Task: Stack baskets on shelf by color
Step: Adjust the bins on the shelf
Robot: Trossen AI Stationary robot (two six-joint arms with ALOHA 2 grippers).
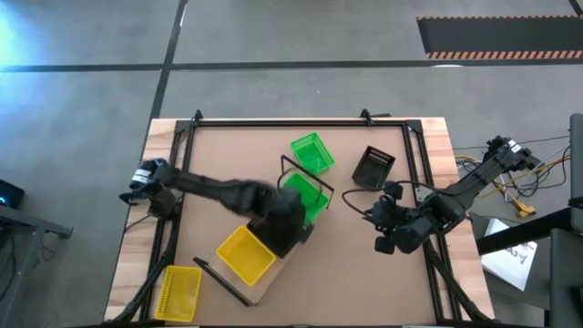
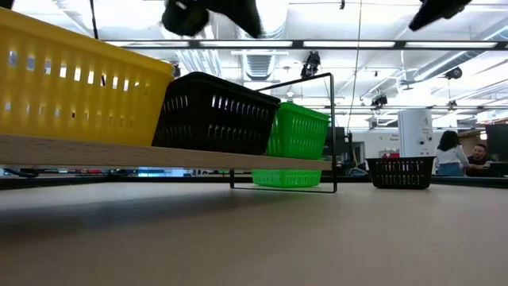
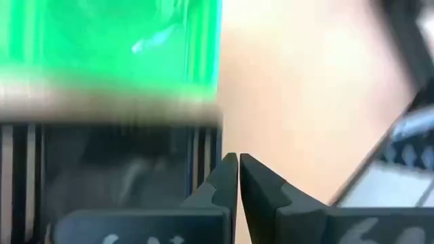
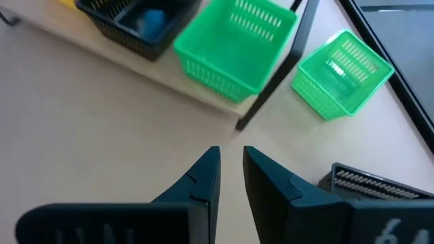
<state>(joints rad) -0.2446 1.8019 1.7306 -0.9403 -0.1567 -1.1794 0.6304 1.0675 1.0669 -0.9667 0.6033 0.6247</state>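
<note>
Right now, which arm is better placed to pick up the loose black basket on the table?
Right, probably. The right gripper hovers empty just beside the black basket on the table. The left gripper, fingers shut, is over the shelf by the green basket, farther away.
</note>
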